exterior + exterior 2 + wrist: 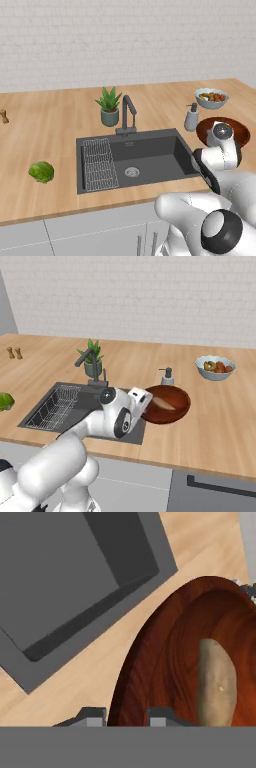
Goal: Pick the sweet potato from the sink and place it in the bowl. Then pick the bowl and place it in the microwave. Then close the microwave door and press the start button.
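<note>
Wooden table (50,125) with sink (150,157) | potato (216,679) lies in bowl (165,662), right of fingers (125,717) | fingers parted, holding nothing, astride bowl's near rim | soap bottle (167,376), fruit bowl (215,367) beyond

The arm (220,150) hides part of the bowl (240,131) (sweet potato (216,682) cut off below).
</note>
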